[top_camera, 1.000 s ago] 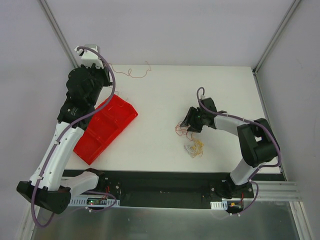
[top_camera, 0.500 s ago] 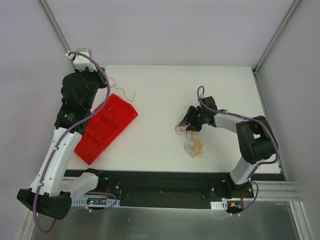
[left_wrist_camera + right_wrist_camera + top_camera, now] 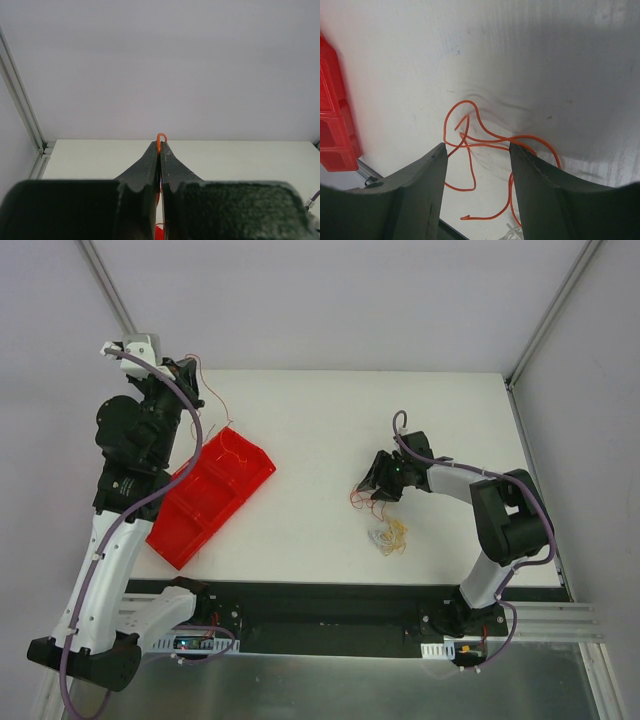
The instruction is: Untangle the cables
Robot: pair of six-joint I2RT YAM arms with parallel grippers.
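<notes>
**Top external view.** The left gripper (image 3: 185, 370) is held raised over the far left corner of the table (image 3: 330, 420). A single thin strand (image 3: 200, 390) hangs from it towards the red tray (image 3: 255, 452). The right gripper (image 3: 380, 485) is set low at centre right, above the orange loops (image 3: 362, 502). The yellow-whitish clump (image 3: 388, 536) lies just nearer than these. The step in hand is judged to be the carrying-off of one freed strand, which next has to be lowered and released at the tray. Counted here are two arms, one tray, one hanging strand, one patch of orange loops and one clump.

**Left wrist view.** The jaws of the left gripper (image 3: 160, 147) are seen pressed together, pinching the strand (image 3: 161, 136). Only a small orange bend of it shows above the tips. One strand is counted.

**Right wrist view.** The jaws of the right gripper (image 3: 477, 150) are seen spread and nothing is held. The orange loops (image 3: 470, 141) lie on the table between and beyond them. Whether these are one strand or two cannot be told. For the next pick, a descent and a closing on a single loop would be called for. The red tray (image 3: 332, 115) shows at the left edge, and a whitish bit of the clump (image 3: 512, 232) at the bottom.
</notes>
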